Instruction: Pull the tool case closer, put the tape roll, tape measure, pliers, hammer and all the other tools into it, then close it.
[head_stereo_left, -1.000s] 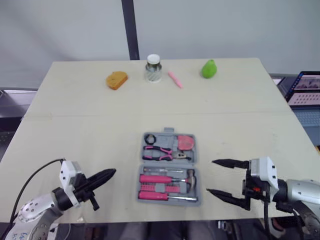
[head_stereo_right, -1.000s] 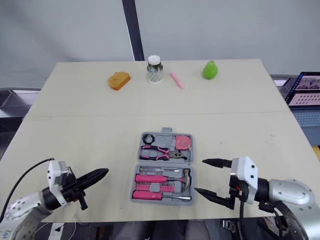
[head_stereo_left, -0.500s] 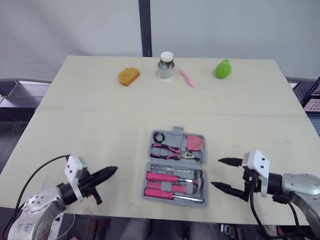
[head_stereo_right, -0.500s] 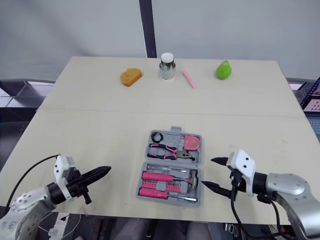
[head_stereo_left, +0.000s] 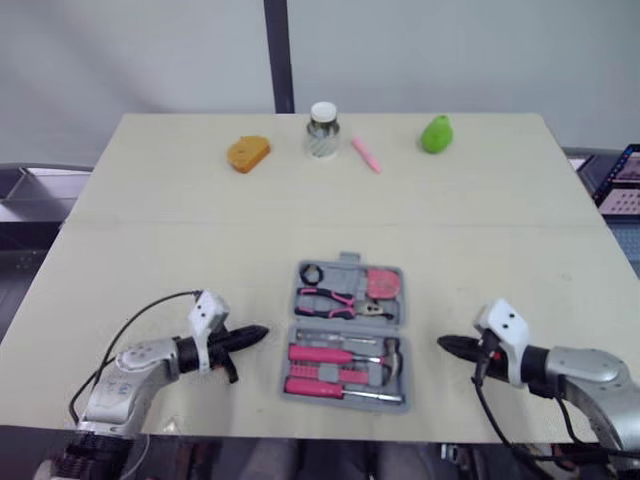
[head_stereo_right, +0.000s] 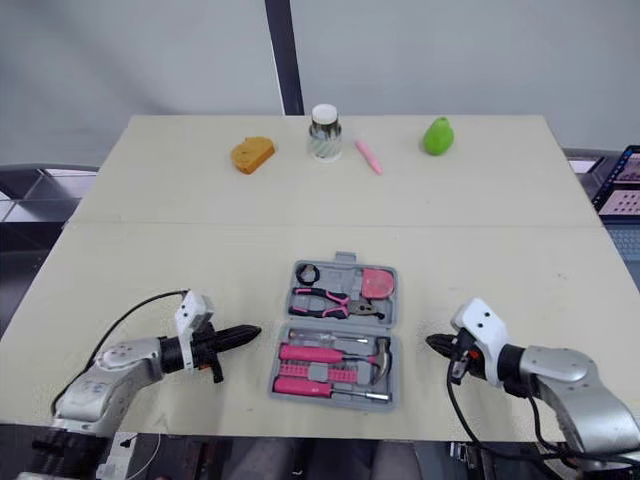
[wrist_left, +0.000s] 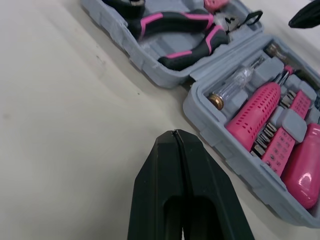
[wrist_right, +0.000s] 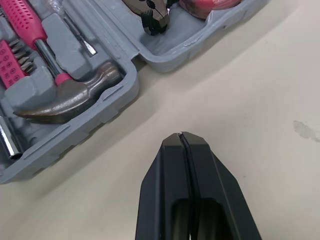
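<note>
The grey tool case (head_stereo_left: 340, 399) lies open and flat on the pale table (head_stereo_left: 150, 250), near the front edge and between the two arms. Its far half holds the black tape roll (head_stereo_left: 312, 274) in the left corner, the pink tape measure (head_stereo_left: 380, 284) in the right corner, and the pink-and-black pliers (head_stereo_left: 330, 298) lying across below them. The near half holds the hammer (wrist_right: 70, 97) at its right end, with its head turned toward the right arm, alongside pink-handled screwdrivers (head_stereo_left: 318, 354) and a row of bits (wrist_left: 272, 145) set in their slots.

The left claw (head_stereo_left: 262, 330) sits low over the table just left of the case's near half. It points at the case without touching it, and its two black fingers are pressed flat together with nothing between them. The right claw (head_stereo_left: 445, 345) is on the other side, a little apart from the case's right edge and level with the hammer. Its fingers are also closed tight on nothing.

Along the far side of the table, well away from the case, stand an orange bread-shaped piece (head_stereo_left: 247, 153), a glass jar with a white lid (head_stereo_left: 322, 130), a pink pen-like stick (head_stereo_left: 365, 156) and a green pear (head_stereo_left: 435, 133). A laptop screen (head_stereo_left: 625, 165) shows past the table's right edge
</note>
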